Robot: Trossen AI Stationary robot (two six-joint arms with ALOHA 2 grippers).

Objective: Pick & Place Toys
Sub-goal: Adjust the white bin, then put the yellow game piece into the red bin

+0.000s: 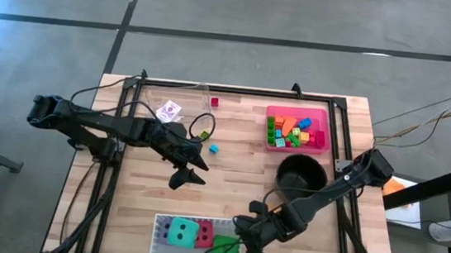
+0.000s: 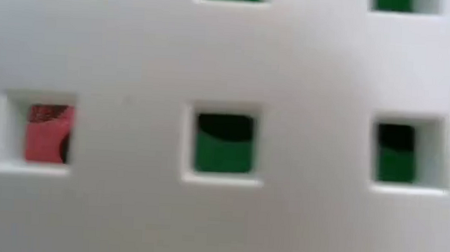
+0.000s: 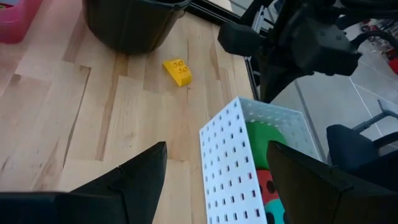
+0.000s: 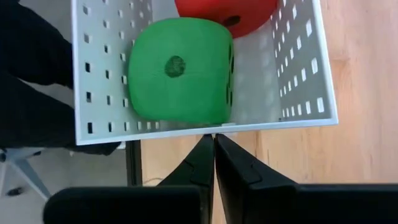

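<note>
A white perforated tray (image 1: 198,240) at the table's near edge holds a teal die (image 1: 180,234), a red die (image 1: 205,231) and a green die (image 1: 222,247). In the right wrist view the green die (image 4: 180,68) lies against the tray's end wall, with the red die (image 4: 227,12) beyond it. My right gripper (image 4: 214,146) is shut, just outside the tray's right end (image 1: 251,245). My left gripper (image 3: 217,168) is open and empty above the table's middle (image 1: 192,173). A yellow block (image 3: 177,71) lies on the wood near the black pot. My right gripper's shut fingertips (image 4: 208,140) stand at the rim of the white tray's right end wall (image 4: 205,126), coming from the table's right side. I cannot tell whether they touch it.
The black pot (image 1: 301,174) stands right of centre, and a pink tray of bright blocks (image 1: 296,129) lies behind it. A blue block (image 1: 213,149), a magenta block (image 1: 214,102) and a card (image 1: 169,109) lie at the back left. The tray's wall (image 2: 228,64) fills the low view.
</note>
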